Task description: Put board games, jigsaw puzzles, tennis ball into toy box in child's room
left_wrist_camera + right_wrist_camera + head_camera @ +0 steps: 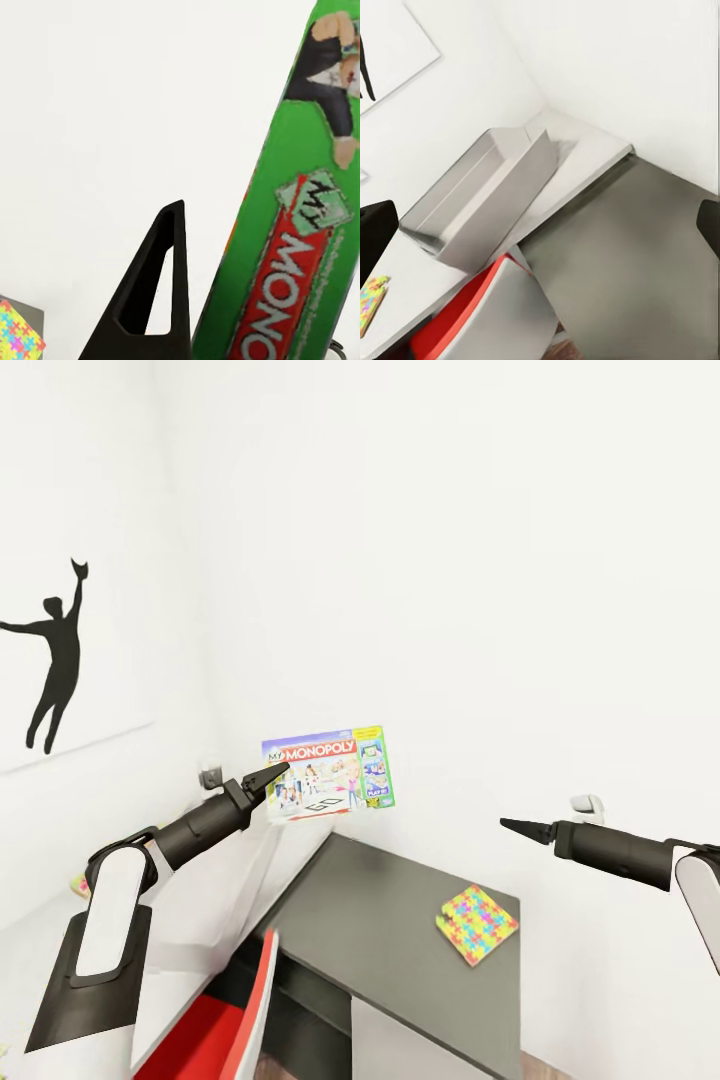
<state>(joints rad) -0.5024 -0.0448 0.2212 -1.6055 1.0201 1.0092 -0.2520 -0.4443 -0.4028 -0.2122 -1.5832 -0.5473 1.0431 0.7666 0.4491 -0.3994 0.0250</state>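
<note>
A black silhouette picture point(52, 655) of a figure with one arm raised was seen on the white wall at the far left of the head view. Next to it, the left hand point(272, 772) was raised above the table point(200, 905) and was clenched on a board game point(328, 770), a Monopoly box, which was held in the air in front of the wall with its printed face turned toward the camera. In the left wrist view one dark finger point(154, 289) was seen beside the green side of the box point(296, 217).

In the right wrist view the toy box point(484, 196), light grey and thin-walled, was seen on the pale table top point(577, 154), near the corner by the walls. A red and white chair point(225, 1020) was drawn up at the table's front edge.

Further right, a jigsaw puzzle point(477, 924) was seen lying flat on the dark grey part of the table top. Another many-coloured puzzle point(370, 301) lay on the table near its front edge.

At the right, the right hand point(522, 827) was held in the air, nothing grasped, its tips wide apart.
</note>
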